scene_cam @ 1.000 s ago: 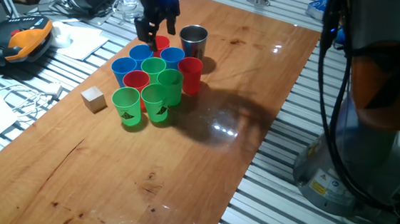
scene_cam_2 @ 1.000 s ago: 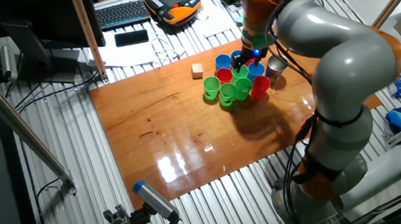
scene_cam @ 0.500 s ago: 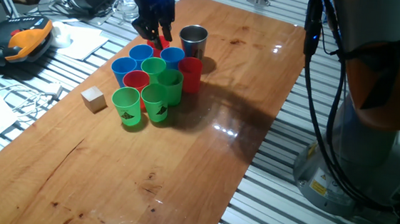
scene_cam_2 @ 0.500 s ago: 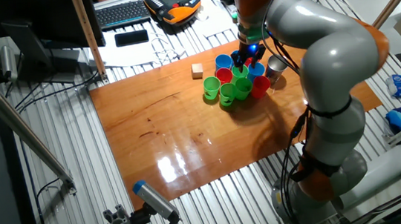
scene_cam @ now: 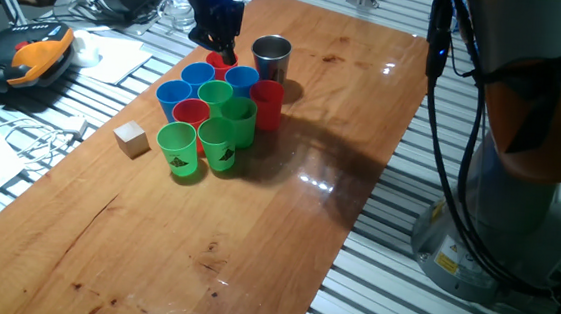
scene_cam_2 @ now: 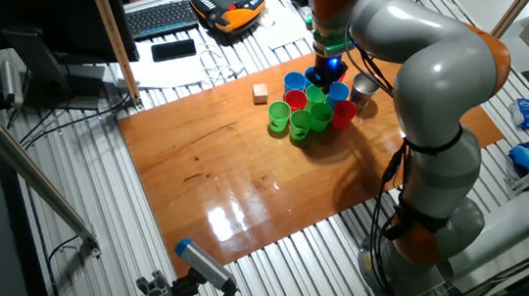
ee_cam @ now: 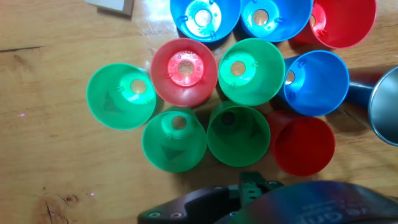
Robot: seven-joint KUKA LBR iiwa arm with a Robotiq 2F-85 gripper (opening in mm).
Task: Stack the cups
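Cups (scene_cam: 214, 112) look light, thin-walled plastic (likely slippery), best pinched at a rim; gripper (scene_cam: 221, 47) fingers are nearly closed.

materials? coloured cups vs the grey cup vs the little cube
Coloured cups, e.g. the green cup: likely thin plastic, glossy; bottoms glow translucent in the hand view. Grey cup: looks like metal, mirror-like reflections. Cube: probably wood, pale and matte; grain too small to tell.
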